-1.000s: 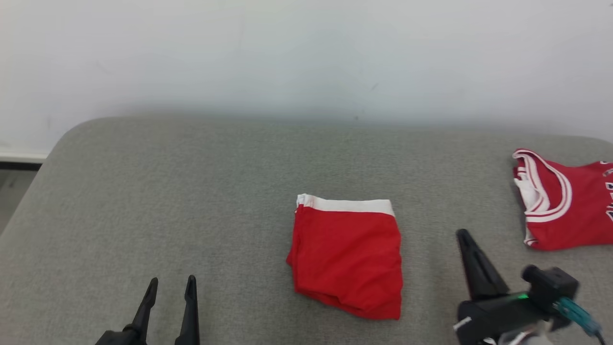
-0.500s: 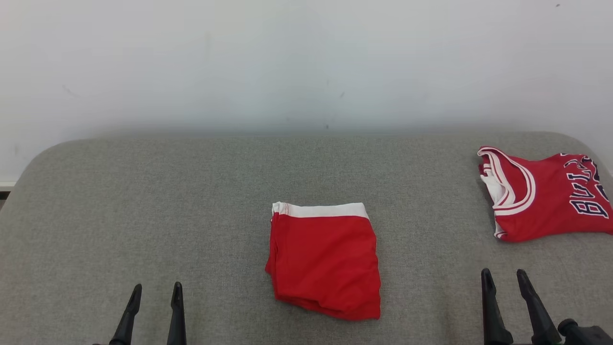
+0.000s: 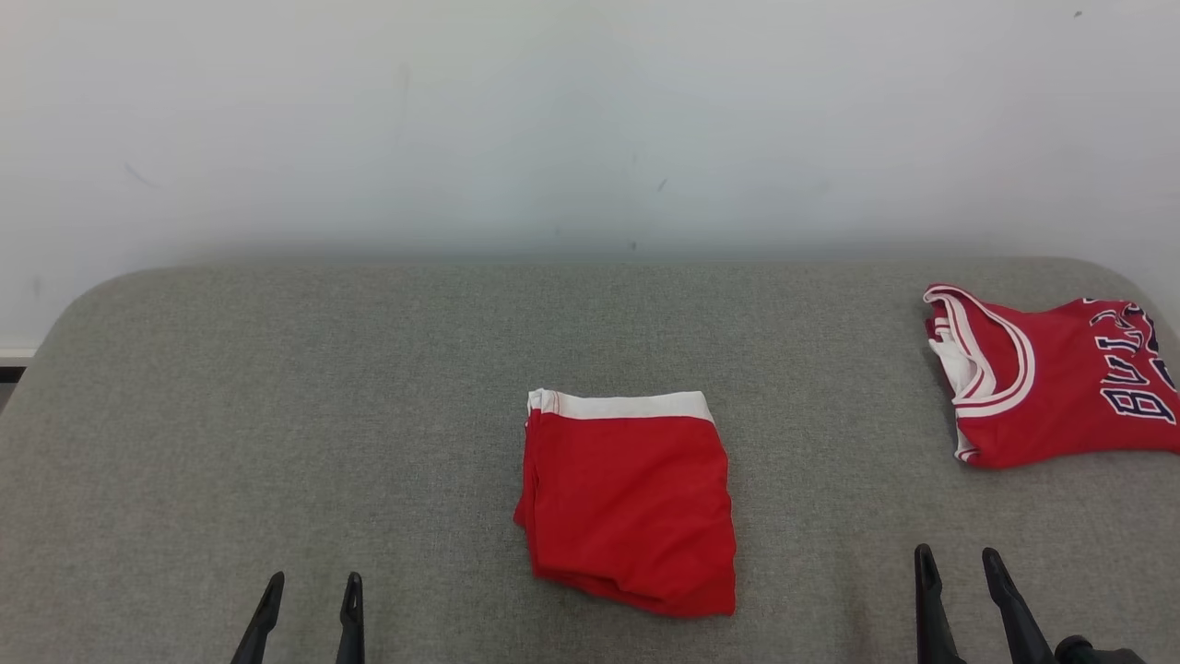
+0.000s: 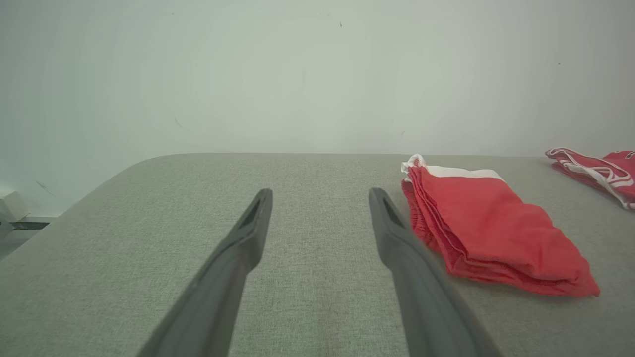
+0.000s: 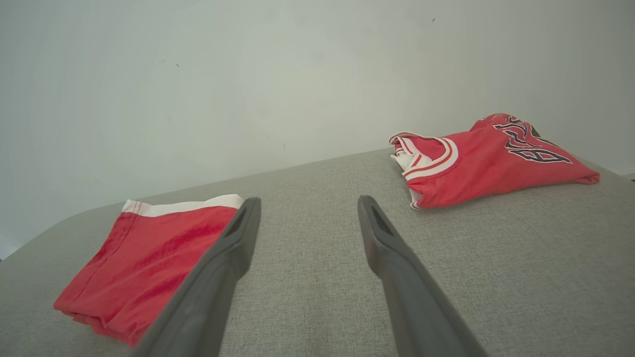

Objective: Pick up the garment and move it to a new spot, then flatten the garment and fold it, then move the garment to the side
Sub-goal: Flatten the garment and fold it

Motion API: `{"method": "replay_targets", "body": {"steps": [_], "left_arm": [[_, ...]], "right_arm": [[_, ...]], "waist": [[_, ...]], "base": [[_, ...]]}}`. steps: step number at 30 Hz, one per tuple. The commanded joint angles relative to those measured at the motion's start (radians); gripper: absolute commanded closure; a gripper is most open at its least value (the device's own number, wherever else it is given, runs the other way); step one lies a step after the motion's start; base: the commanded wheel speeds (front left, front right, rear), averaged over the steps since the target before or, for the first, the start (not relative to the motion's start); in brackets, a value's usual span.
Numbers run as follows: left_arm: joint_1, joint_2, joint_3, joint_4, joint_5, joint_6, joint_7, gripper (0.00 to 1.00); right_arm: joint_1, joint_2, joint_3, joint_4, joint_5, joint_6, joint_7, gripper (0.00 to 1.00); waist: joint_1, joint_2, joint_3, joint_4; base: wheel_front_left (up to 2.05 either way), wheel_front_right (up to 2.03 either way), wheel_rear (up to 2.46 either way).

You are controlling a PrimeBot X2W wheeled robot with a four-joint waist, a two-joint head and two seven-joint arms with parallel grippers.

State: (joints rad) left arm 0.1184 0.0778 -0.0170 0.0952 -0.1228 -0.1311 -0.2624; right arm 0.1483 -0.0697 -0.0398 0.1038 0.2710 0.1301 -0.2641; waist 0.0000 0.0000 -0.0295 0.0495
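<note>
The red shorts [image 3: 631,507] are seen folded into a small flat square near the middle of the grey padded worktop [image 3: 277,387]. Their white waistband [image 3: 622,404] is turned to the far side, toward the pale wall [image 3: 553,111]. The folded layers are stacked along the shorts' left edge. The left claw [image 3: 313,590] is seen at the bottom left of the head view, well apart from the shorts. Its two dark fingers are held apart and nothing is gripped between them. In the left wrist view the shorts [image 4: 496,233] are found to the right of that claw [image 4: 321,196]. The right claw [image 3: 956,558] is seen at the bottom right, also spread wide and empty. In the right wrist view the shorts [image 5: 144,258] are seen to its left and a red jersey [image 5: 486,158] to its right, with bare grey cloth between the fingers. The jersey, with white trim and dark letters, is laid a bit crumpled at the far right of the worktop, well apart from the shorts. The fingertips do not touch the worktop.
</note>
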Motion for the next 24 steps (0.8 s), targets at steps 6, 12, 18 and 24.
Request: {"method": "replay_targets", "body": {"steps": [6,12,18,24], "left_arm": [[0.015,-0.005,0.01,-0.003,0.007,0.001,-0.001,0.0],[0.015,-0.01,0.012,-0.004,0.013,0.001,-0.001,0.0],[0.012,-0.015,0.015,-0.004,0.017,0.001,-0.001,0.0],[0.013,-0.018,0.017,-0.004,0.018,0.001,-0.001,0.0]], "right_arm": [[-0.002,0.012,0.015,0.012,-0.008,0.001,-0.001,0.0],[-0.014,0.013,0.037,0.018,-0.018,0.001,-0.001,0.0],[-0.019,0.014,0.04,0.022,-0.018,0.001,-0.001,0.0],[-0.019,0.015,0.039,0.023,-0.019,0.001,-0.001,0.0]], "waist": [[0.0,0.0,-0.001,0.002],[0.0,0.0,-0.004,-0.001],[0.0,0.0,-0.007,-0.001],[0.0,0.0,-0.008,-0.002]], "base": [[0.0,0.0,0.0],[0.0,0.0,0.0],[0.0,0.0,0.0],[0.0,0.0,0.0]]}}
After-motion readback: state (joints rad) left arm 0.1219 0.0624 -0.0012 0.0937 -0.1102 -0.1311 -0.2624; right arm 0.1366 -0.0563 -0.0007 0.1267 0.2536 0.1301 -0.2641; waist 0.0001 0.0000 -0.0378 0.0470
